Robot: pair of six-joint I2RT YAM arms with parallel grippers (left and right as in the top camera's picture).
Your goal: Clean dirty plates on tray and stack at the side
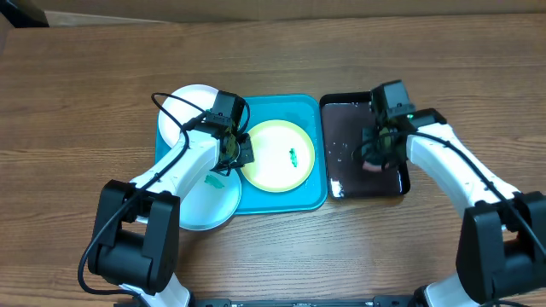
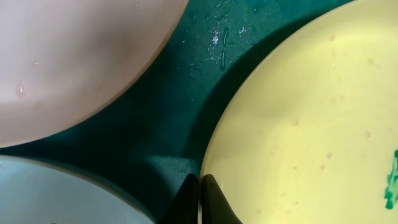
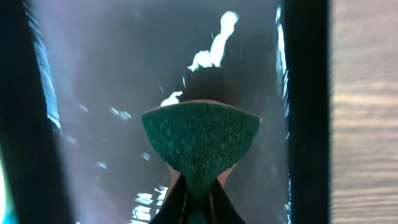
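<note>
Three round plates are seen from above on a turquoise tray [image 1: 311, 107] in the middle of a wooden desk [image 1: 102, 68]. A white plate [image 1: 183, 107] is set at the tray's far left corner and a light blue plate [image 1: 209, 209] at its near left corner, both overhanging the rim. A yellow-green plate [image 1: 277, 162], marked with a small teal smear [image 1: 293, 156], is laid on the tray's right half. The left gripper [image 2: 199, 193] is lowered at this plate's left edge; its jaws are drawn together with the rim running between them, so the plate appears pinched. Just right of the turquoise tray, a glossy black tray [image 1: 345, 128] holding wet patches is placed. Over it the right gripper [image 3: 199, 196] is held, its jaws clamped on a sponge [image 3: 200, 143] with a rough green face.
</note>
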